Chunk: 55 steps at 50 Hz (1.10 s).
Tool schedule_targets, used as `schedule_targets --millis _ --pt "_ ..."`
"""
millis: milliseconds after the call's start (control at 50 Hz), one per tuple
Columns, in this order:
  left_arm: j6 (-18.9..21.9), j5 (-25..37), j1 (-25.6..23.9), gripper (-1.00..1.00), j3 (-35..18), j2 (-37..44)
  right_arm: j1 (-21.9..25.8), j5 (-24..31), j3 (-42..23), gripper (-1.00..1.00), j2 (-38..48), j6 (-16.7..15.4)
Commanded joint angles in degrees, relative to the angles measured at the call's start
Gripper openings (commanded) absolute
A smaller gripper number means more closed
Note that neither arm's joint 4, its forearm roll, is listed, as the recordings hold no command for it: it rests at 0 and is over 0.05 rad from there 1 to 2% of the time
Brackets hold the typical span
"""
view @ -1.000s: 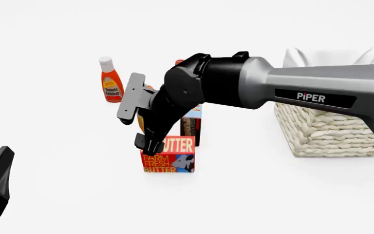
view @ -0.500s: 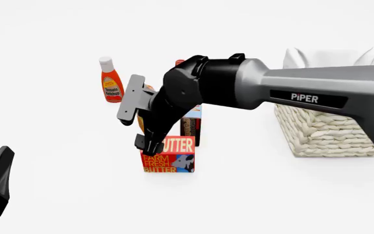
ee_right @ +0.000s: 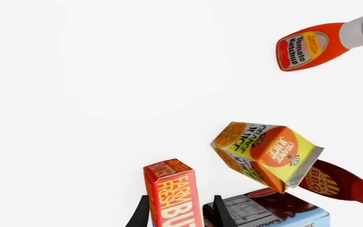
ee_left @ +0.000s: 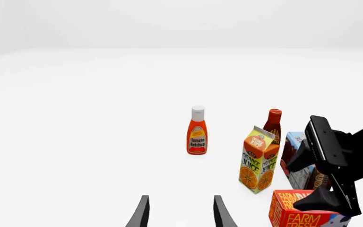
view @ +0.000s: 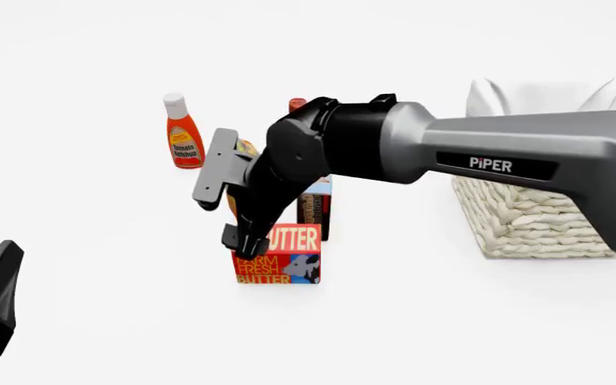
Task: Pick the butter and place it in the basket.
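I have the right gripper (view: 246, 241) directly over the butter (view: 277, 256), which stands upright on the table (view: 94, 305) left of the basket (view: 532, 216). In the right wrist view its spread fingers (ee_right: 140, 215) straddle the box's narrow width. The left gripper (ee_left: 180, 213), unclenched and empty, sits well apart.

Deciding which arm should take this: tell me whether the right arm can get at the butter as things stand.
Probably yes. The right gripper is already at the butter; in the right wrist view its fingers straddle the box's narrow width. The pudding box stands close behind, but apparently outside the fingers.
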Motion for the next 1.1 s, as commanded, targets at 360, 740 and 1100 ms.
schedule_targets --millis 360,740,1100 --pt "0.00 0.00 0.00 1.00 0.00 0.00 0.25 -0.19 -0.18 1.00 1.49 0.83" --pt "0.00 0.00 0.00 1.00 0.00 0.00 -0.27 -0.50 0.10 1.00 2.13 0.66" --pt "0.00 0.00 0.00 1.00 0.00 0.00 -0.93 -0.56 -0.11 1.00 2.89 0.41"
